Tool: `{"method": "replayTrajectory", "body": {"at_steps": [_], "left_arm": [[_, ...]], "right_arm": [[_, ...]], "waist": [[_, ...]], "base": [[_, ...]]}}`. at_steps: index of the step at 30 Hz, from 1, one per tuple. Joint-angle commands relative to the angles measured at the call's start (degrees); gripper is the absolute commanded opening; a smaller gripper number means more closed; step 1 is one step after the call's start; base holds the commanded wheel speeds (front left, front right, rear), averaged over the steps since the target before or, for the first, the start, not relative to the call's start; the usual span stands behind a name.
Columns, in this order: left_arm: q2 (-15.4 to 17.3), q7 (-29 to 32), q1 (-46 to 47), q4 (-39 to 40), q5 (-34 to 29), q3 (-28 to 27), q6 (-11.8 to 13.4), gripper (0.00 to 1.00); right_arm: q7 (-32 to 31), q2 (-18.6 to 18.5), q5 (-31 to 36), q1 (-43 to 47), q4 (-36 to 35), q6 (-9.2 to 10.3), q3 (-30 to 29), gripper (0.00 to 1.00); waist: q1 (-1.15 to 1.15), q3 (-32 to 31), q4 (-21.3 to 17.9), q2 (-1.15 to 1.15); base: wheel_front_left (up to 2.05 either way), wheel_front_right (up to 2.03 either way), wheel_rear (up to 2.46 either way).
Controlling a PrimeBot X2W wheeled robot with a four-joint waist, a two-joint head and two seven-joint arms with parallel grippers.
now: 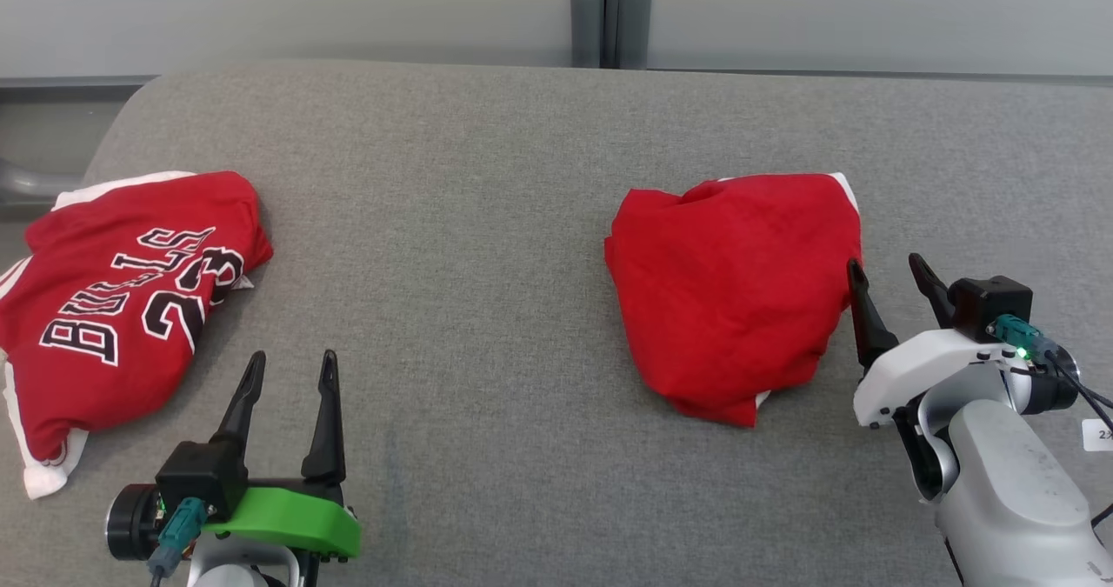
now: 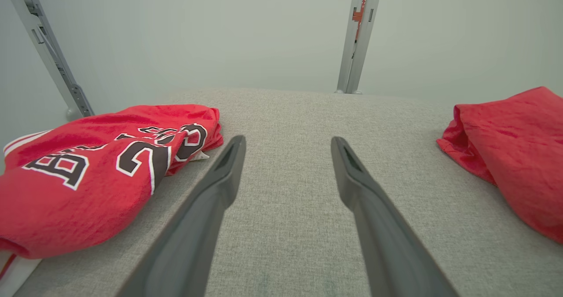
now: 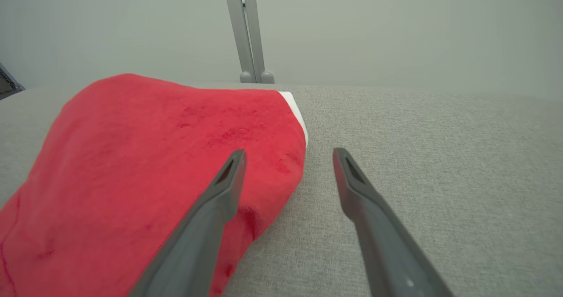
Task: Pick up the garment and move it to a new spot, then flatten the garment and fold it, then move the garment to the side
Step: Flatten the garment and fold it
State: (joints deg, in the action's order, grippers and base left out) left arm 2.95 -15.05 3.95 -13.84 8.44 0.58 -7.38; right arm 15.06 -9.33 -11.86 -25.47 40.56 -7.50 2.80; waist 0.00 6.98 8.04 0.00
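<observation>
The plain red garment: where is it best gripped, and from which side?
Grip the right edge of the plain red garment, below its white trim, coming from the right with the open right end effector. That edge looks bunched and raised, so a low pinch should catch it.

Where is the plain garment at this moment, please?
In the head view the plain garment lies right of centre on the table, beside the open right gripper, apart from the lettered jersey at far left.
</observation>
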Motion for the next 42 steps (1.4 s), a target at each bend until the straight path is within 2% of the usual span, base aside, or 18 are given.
{"method": "replayTrajectory", "body": {"at_steps": [1,15,17,18,27,42], "left_arm": [[0.01,-0.19,1.32,-0.18,0.62,0.27,-0.12,1.0],[-0.03,-0.19,3.44,-1.01,1.58,1.78,0.0,1.0],[-0.02,-0.19,3.44,-1.09,1.81,1.84,0.22,1.0],[-0.02,-0.19,3.34,-1.11,1.9,1.88,0.3,1.0],[-0.02,-0.19,2.41,-1.29,2.16,1.82,0.79,1.0],[-0.02,-0.19,-0.69,-1.04,1.8,1.06,1.04,1.0]], "right_arm": [[0.17,-0.04,-0.7,-1.13,1.25,0.02,0.21,1.0],[0.06,1.98,-4.8,-4.69,14.83,0.02,1.23,1.0],[0.04,2.33,-5.71,-4.76,16.27,0.02,1.76,0.24],[0.04,2.27,-6.14,-4.93,16.59,0.02,1.99,0.0],[0.1,-1.48,-7.96,-4.73,13.69,0.05,0.88,0.0],[0.11,-11.76,-3.65,-4.3,3.55,0.05,-6.14,0.0]], "waist": [[0.0,1.46,1.42,0.0],[0.0,3.68,4.24,0.0],[0.0,3.65,4.27,0.0],[0.0,3.58,4.22,0.0],[0.0,1.99,2.61,0.0],[0.0,-2.7,-0.4,0.0]], "base": [[0.0,0.0,0.0],[0.0,0.0,0.0],[0.0,0.0,0.0],[0.0,0.0,0.0],[0.0,0.0,0.0],[0.0,0.0,0.0]]}}
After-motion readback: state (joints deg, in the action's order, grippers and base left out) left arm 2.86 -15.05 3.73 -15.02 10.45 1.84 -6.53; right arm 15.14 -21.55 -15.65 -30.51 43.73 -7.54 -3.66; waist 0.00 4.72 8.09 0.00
